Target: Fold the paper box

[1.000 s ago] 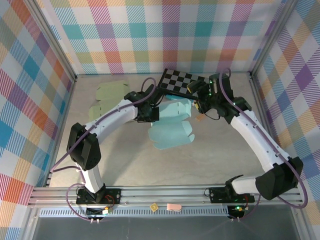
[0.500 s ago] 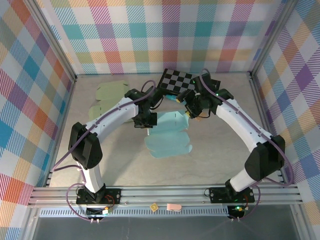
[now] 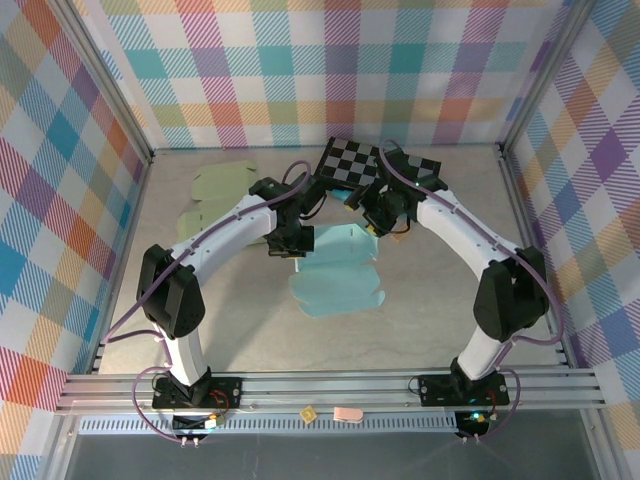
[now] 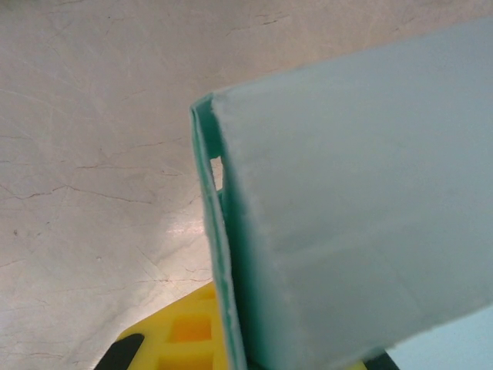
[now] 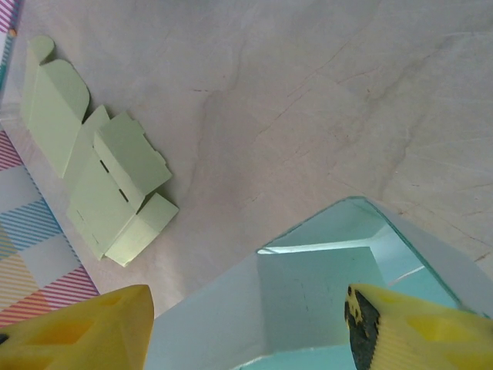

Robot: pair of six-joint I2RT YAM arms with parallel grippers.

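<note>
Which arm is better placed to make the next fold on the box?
Right, probably: the left gripper is shut on the box edge, while the right gripper is open at its open end.

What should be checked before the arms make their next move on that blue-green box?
1. Left gripper shut on the box: ok.
2. Right gripper open, ready to grasp: ok.
3. Box opened into a hollow shape: ok, the right wrist view looks inside it.
4. Box end closed: not ok, it gapes open.
5. Green box out of the way: ok, it lies apart on the table.
6. Box lifted off the table: cannot tell.
</note>
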